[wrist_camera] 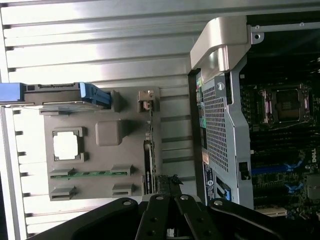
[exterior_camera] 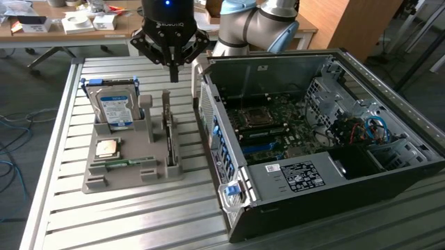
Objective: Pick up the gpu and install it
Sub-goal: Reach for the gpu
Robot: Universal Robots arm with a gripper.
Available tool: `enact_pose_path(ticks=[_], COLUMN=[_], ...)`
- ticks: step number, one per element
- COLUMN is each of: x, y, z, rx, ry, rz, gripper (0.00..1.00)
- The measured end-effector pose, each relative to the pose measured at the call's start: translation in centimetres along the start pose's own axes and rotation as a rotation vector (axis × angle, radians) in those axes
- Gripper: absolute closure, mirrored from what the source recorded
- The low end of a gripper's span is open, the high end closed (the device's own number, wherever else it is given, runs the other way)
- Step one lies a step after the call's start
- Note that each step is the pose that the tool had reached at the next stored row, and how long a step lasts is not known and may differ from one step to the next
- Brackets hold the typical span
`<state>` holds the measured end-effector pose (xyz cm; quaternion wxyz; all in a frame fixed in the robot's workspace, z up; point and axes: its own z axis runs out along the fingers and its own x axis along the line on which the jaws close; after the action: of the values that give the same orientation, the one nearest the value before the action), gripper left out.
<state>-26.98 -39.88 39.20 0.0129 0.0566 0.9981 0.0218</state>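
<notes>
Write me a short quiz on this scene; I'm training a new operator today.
1. True or false: the hand is shut, holding nothing.
2. Where is the gpu? A) on edge in the gray holder B) in the computer case C) in the hand.
3. Fill in: the blue-labelled ____ stands in the holder too.
Key: 1 true; 2 A; 3 hard drive.

Probably a robotics lab: a slatted aluminium worktop [exterior_camera: 139, 219] carries an opened computer case [exterior_camera: 347, 203], with a grey robot arm [exterior_camera: 250, 23] behind it.
</notes>
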Motion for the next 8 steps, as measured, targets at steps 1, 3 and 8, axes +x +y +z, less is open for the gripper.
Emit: enact_pose_path(ticks=[1, 3, 8], x=[0.00, 0.00, 0.00], y=[0.00, 0.00, 0.00], z=[0.00, 0.00, 0.00], rx=[0.0000, 0.0000, -0.0001], ry=[0.0001, 0.0000, 0.0000], rz=[0.000, 0.000, 0.000], gripper=[0.89, 0.89, 0.89])
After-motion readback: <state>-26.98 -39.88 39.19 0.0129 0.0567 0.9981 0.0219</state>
